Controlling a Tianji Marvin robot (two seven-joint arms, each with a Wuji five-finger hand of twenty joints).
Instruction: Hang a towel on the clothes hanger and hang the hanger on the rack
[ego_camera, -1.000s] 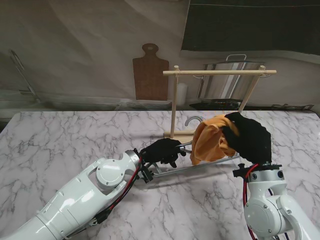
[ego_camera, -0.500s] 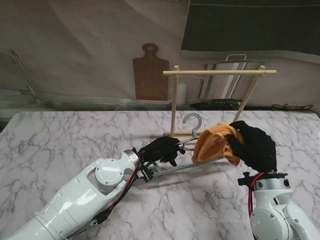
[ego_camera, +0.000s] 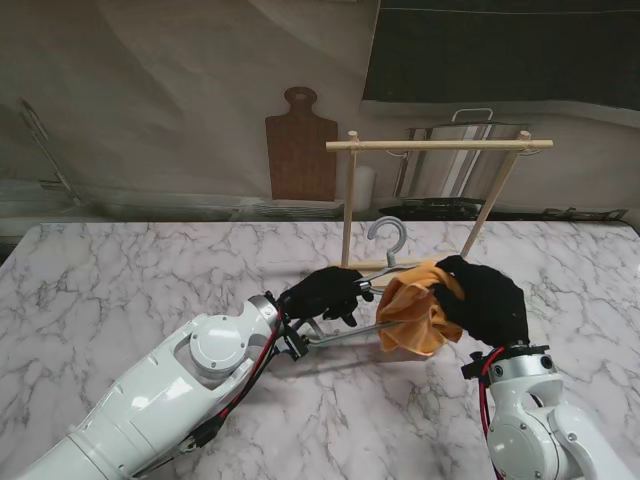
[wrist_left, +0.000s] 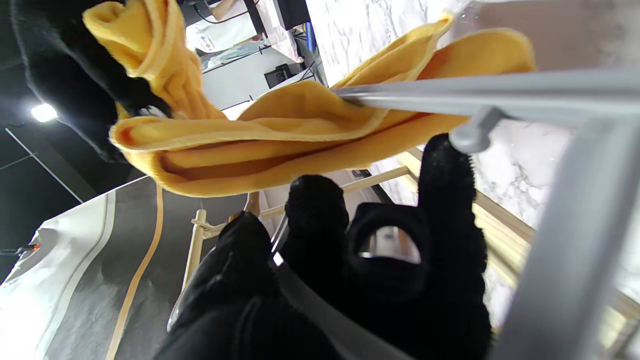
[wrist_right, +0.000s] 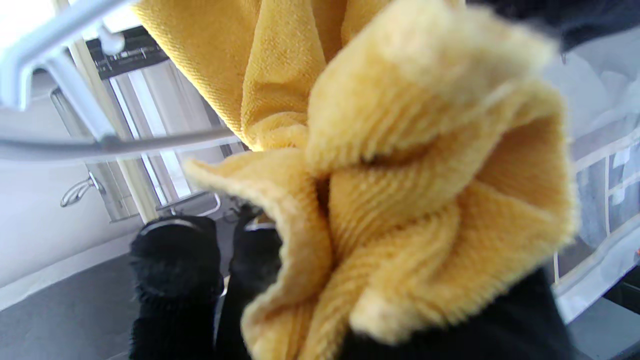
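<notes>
Marble table (ego_camera: 120, 270) spread wide under me, the wooden rack (ego_camera: 440, 145) standing at its far side, right of centre, with its top bar bare. My left hand (ego_camera: 325, 295) is clamped on the grey hanger (ego_camera: 352, 332) near the neck, holding it up off the table just in front of the rack, hook (ego_camera: 388, 232) pointing up below the top bar. My right hand (ego_camera: 485, 298) is bunched tight around the orange towel (ego_camera: 415, 315), and the towel is on the hanger's right end. The left wrist view shows the bar (wrist_left: 475, 95) running in between the towel's (wrist_left: 280, 135) folds, so this looks like the draping step, partly done: cloth threaded but crumpled, not spread. Next, I judge, I need to pull the towel further along the bar toward the middle and let it fall evenly on both sides before I release it, or it could slide off the end. Then comes the lift to the rack. Room is fair: open table to the left and nearer me, clear air beneath the top bar. The tight spots are the rack's upright just behind my left hand and its slanted right leg beyond the towel, so the hook has to rise between those posts.
</notes>
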